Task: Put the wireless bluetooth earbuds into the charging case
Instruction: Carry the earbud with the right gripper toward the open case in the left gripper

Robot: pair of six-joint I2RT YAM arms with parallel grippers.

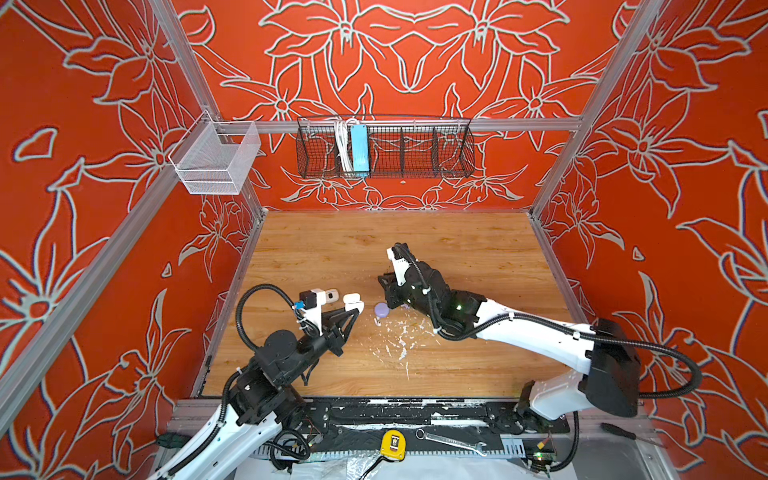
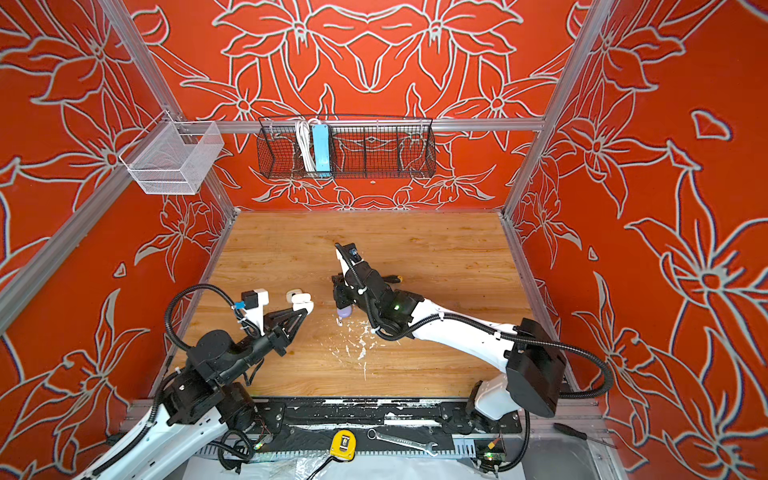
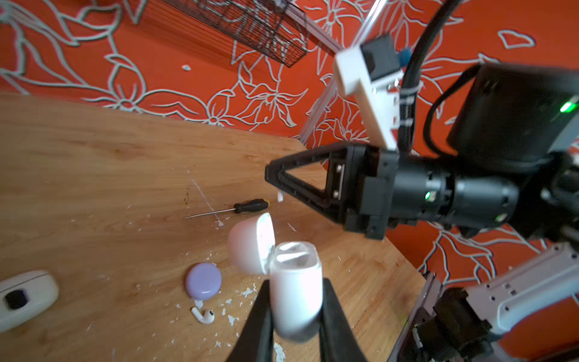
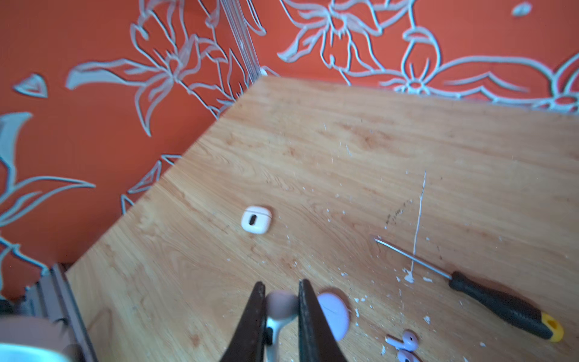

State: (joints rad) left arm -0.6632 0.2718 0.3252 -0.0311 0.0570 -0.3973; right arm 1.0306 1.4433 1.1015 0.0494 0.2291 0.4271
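**Line up the stem before lowering**

Left gripper [image 3: 296,283] clamps the open white case [image 3: 296,269], lid tipped back. Right gripper [image 4: 282,290] pinches a white earbud [image 4: 281,306] near the case, not touching. Centre it over a well, stem first, then descend slowly. Release only once seated.

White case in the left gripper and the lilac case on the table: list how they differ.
Lid: the white case is flipped open; the lilac case is shut.
Hold: the white case is clamped in the left gripper; the lilac case lies free on the table.
Shape: the white case is oblong, the lilac case a flat round disc.
Both are smooth plastic.
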